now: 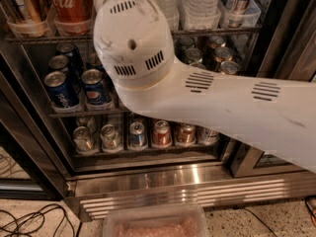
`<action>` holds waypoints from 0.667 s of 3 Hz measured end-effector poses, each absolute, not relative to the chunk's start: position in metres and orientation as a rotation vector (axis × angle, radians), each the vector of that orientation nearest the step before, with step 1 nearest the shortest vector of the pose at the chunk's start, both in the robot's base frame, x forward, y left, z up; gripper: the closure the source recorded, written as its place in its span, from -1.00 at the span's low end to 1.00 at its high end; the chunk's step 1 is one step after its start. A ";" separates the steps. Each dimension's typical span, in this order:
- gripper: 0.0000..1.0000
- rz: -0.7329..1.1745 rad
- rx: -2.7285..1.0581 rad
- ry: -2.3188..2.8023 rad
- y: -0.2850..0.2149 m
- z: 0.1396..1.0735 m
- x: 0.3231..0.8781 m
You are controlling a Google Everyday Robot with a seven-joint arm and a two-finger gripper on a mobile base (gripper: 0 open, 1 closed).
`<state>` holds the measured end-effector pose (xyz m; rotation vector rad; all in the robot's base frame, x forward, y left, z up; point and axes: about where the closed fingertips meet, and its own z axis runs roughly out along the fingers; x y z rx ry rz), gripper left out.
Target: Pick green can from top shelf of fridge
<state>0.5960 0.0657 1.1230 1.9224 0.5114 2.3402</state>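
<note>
The fridge (197, 189) stands open before me, its steel slotted grille at the base. The top shelf (217, 32) runs along the top of the camera view and bears clear tubs (29, 29). A red Coca-Cola can (71, 4) stands in one at the upper left. My white arm (133, 43) reaches up across the middle and covers the centre of the top shelf. The green can is hidden. My gripper is hidden behind the arm's round joint or beyond the top edge.
Blue Pepsi cans (59, 90) stand on the middle rack and several short cans (160, 132) on the lower rack. The black door frame (291, 38) is at the right. A clear plastic container (153, 223) and cables (29, 221) lie on the floor in front.
</note>
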 end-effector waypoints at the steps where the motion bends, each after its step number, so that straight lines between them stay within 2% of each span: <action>1: -0.34 2.329 1.943 0.573 0.066 1.128 0.598; 2: -0.32 2.331 1.945 0.585 0.067 1.129 0.598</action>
